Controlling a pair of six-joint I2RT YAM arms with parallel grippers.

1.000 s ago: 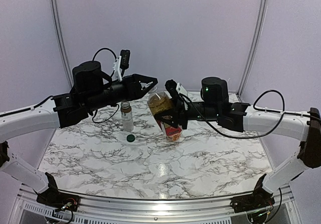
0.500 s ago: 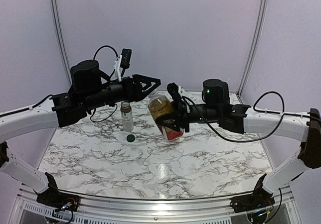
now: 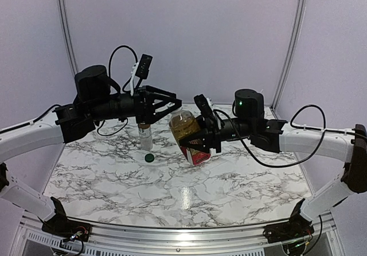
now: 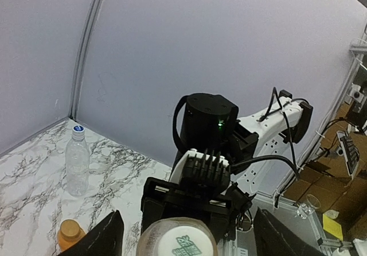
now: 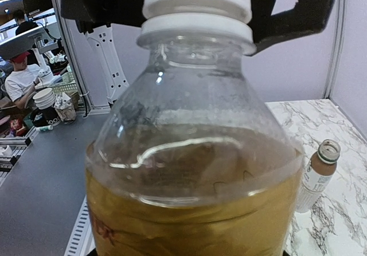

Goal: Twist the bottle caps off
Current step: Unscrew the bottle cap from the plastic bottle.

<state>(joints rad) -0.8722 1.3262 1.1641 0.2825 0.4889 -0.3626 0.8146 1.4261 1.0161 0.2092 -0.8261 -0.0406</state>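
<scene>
I see the tea bottle point(image 3: 184, 131), amber with a red label, leaning with its neck up and to the left and its white cap point(image 5: 196, 3) on the neck. The short bottle point(image 3: 145, 134) with a white label stands upright, its mouth open. The dark green cap point(image 3: 149, 158) lies just in front of it. In the left wrist view, the tall clear bottle point(image 4: 77, 167) stands upright with its white-and-blue cap point(image 4: 78, 129) on. Near it is the orange juice bottle point(image 4: 66, 243), wearing its orange cap point(image 4: 70, 228).

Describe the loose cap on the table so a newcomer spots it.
On the marble table, left of centre, stands a short uncapped bottle. Just in front of it, toward the arms, lies the dark green cap, the only one lying loose.
</scene>
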